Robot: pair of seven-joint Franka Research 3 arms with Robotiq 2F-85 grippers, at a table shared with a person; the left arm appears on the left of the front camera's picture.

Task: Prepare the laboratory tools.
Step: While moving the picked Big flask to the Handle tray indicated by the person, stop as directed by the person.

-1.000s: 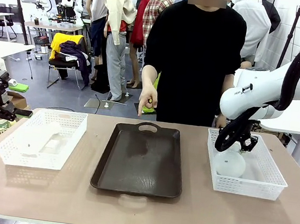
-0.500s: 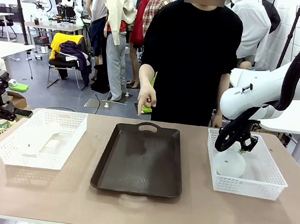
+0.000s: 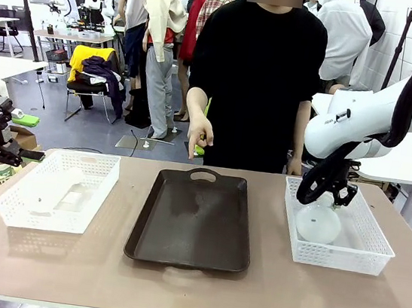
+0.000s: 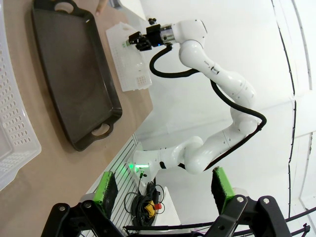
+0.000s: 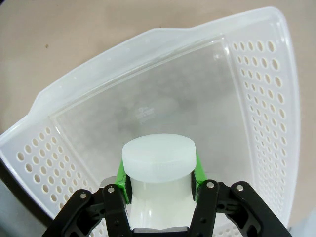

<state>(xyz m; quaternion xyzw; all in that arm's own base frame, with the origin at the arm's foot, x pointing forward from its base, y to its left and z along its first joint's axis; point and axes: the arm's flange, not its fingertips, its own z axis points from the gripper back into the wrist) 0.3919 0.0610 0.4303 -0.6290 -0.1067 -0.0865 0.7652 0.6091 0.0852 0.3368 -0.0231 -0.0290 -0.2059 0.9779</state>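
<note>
Right gripper [image 5: 159, 177]: clamped on the neck of the conical flask [image 5: 158, 155], with both green pads [image 5: 121, 175] touching it just below the mouth collar. The flask sits inside the right mesh basket [image 3: 363, 262], its long axis near level. I cannot confirm that the base is clear of the basket floor.

The dark tray [image 3: 194, 213] lies just beside this basket, toward my left. I judge it the set-down target, so the next move must clear the basket wall first.

Left gripper [image 4: 164, 187]: fingers spread, empty, well apart from both.

A white object [image 3: 53, 187] lies in the left basket [image 3: 106, 164]. A person's hand [image 3: 200, 132] points down toward the tray. The moulded marking on the basket floor is unreadable.
</note>
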